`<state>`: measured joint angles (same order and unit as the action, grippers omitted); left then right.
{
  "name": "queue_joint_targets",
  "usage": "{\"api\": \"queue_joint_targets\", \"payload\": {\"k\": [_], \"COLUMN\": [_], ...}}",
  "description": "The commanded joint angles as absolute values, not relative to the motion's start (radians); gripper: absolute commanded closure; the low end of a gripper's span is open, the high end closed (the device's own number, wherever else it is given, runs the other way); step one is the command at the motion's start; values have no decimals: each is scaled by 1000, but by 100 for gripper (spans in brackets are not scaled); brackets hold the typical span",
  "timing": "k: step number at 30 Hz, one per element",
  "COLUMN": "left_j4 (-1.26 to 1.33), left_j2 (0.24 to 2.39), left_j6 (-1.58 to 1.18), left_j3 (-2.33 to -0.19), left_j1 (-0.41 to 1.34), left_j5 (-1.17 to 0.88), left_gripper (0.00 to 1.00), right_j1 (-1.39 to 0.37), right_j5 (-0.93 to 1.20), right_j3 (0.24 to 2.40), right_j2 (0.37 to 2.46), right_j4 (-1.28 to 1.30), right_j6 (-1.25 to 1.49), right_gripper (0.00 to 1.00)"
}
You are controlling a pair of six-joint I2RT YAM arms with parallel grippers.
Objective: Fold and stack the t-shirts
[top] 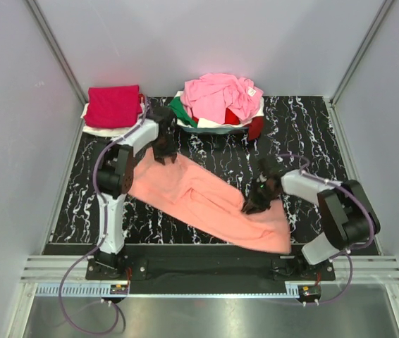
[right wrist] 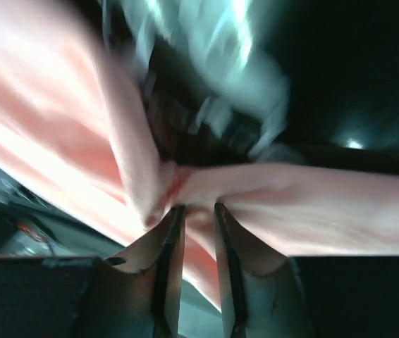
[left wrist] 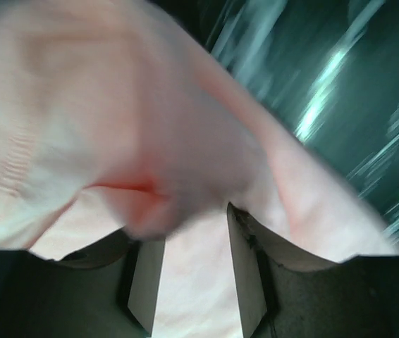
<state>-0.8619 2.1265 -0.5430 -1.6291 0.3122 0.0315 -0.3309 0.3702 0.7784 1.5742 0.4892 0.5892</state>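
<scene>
The salmon-orange t-shirt (top: 199,201) lies stretched diagonally across the mat, from the far left to the near right. My left gripper (top: 164,156) is at its far-left end and is part open on the cloth. In the left wrist view the fabric (left wrist: 115,127) fills the gap between the fingers (left wrist: 194,232) and drapes over them. My right gripper (top: 254,204) is opening at a bunched fold near the shirt's right middle. In the right wrist view its fingers are parting at that fold (right wrist: 291,204). A folded crimson-magenta shirt (top: 113,105) lies on a white one at the back left.
A loose pile with a light pink shirt (top: 221,95) on top and green (top: 180,109), red (top: 254,127) and white pieces beneath sits at the back centre. The black white-veined mat (top: 305,134) covers the table. Grey walls enclose three sides.
</scene>
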Motion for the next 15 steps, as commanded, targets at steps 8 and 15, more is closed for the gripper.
{"api": "queue_joint_targets", "payload": {"k": [8, 15], "left_j4": [-930, -957], "left_j2": [2417, 2099], "left_j6": [-394, -336], "left_j3": [-2433, -2179], "left_j1": [305, 299], "left_j5": [-133, -100], "left_gripper": [50, 43], "right_j1": [-969, -843], "right_j5": [574, 263], "right_j3": [1141, 1385], "right_j2": [1456, 1497], "right_j4": [579, 929], "right_j6": [887, 647], "right_gripper": [54, 43]}}
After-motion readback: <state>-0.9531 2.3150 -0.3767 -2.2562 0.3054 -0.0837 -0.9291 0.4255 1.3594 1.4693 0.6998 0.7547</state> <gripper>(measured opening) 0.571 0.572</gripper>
